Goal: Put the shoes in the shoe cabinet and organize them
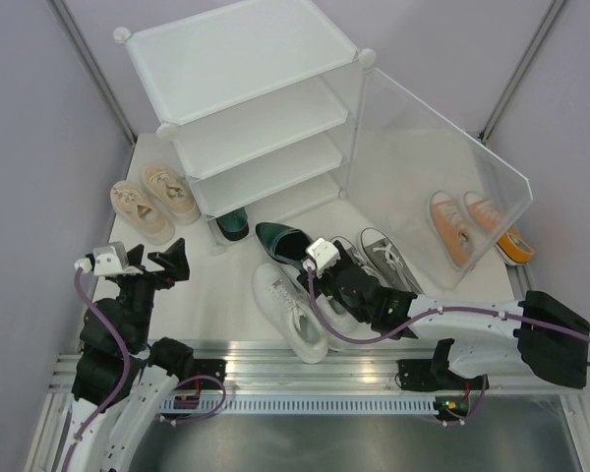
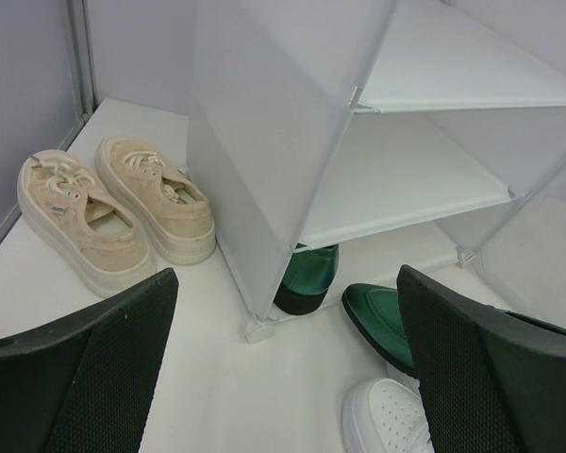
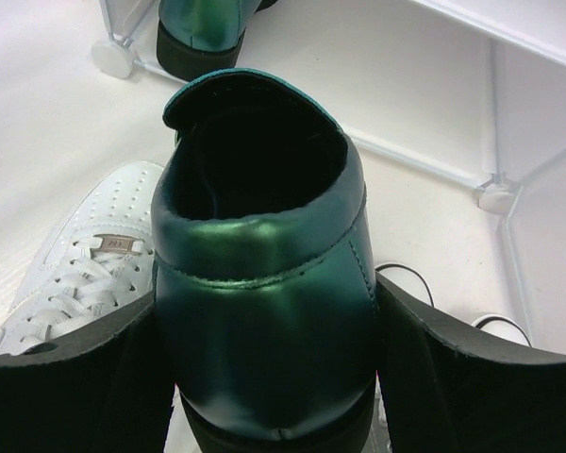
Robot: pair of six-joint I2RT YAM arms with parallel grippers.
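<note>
**Near the foot of the cabinet (image 1: 238,59), a green shoe (image 1: 278,240) sits in the right gripper (image 1: 320,258)**

From above, the right gripper clamps the heel end of the green shoe, whose toe points far-left toward the cabinet's lowest tier. The other green shoe (image 1: 233,224) sticks heel-out from that tier. The right wrist view confirms the grip: both fingers (image 3: 472,368) press the glossy heel sides, with a white shoe (image 3: 75,274) just left. The left gripper (image 1: 167,264) hangs wide open and empty, near-left of the cabinet. Its camera shows the beige pair (image 2: 113,212) beside the cabinet's left wall. The overhead view shows the grey pair (image 1: 379,256) right of the gripper and the orange pair (image 1: 472,228) behind the clear door (image 1: 423,167), swung open rightward.
</note>
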